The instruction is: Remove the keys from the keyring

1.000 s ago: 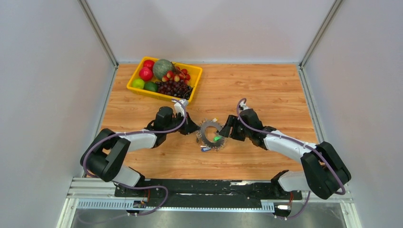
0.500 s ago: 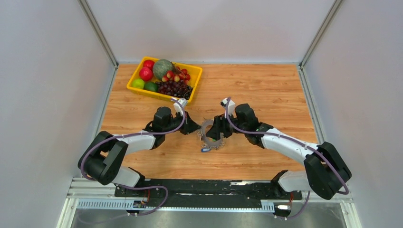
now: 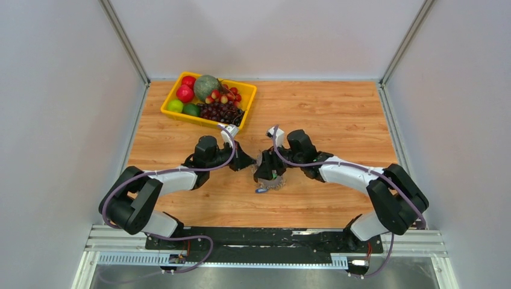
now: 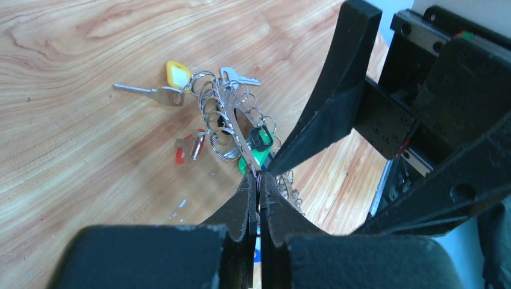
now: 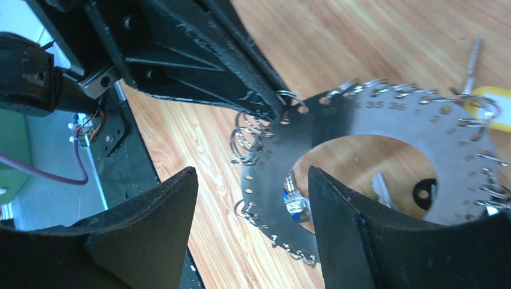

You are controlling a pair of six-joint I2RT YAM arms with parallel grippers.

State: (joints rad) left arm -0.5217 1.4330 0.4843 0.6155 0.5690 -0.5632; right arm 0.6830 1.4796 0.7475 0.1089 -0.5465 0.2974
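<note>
The keyring (image 5: 391, 120) is a flat silvery disc with an open centre and small split rings round its rim. My left gripper (image 4: 258, 178) is shut on its rim and holds it tilted up off the table. Keys hang from it: a yellow-headed one (image 4: 178, 75), a red one (image 4: 179, 155), a green one (image 4: 260, 158) and a blue one (image 5: 295, 205). My right gripper (image 5: 253, 174) is open, one finger outside the ring's near rim and the other (image 5: 343, 223) over its open centre. In the top view my right gripper (image 3: 268, 170) covers most of the ring.
A yellow fruit tray (image 3: 170, 100) with fruit and grapes stands at the back left of the wooden table (image 3: 337, 114). Grey walls close in the table on three sides. The two grippers nearly touch at the table's middle.
My right gripper has moved left, from beside the keyring to over it, and its fingers now straddle the rim. My left gripper has stayed shut on the ring.
</note>
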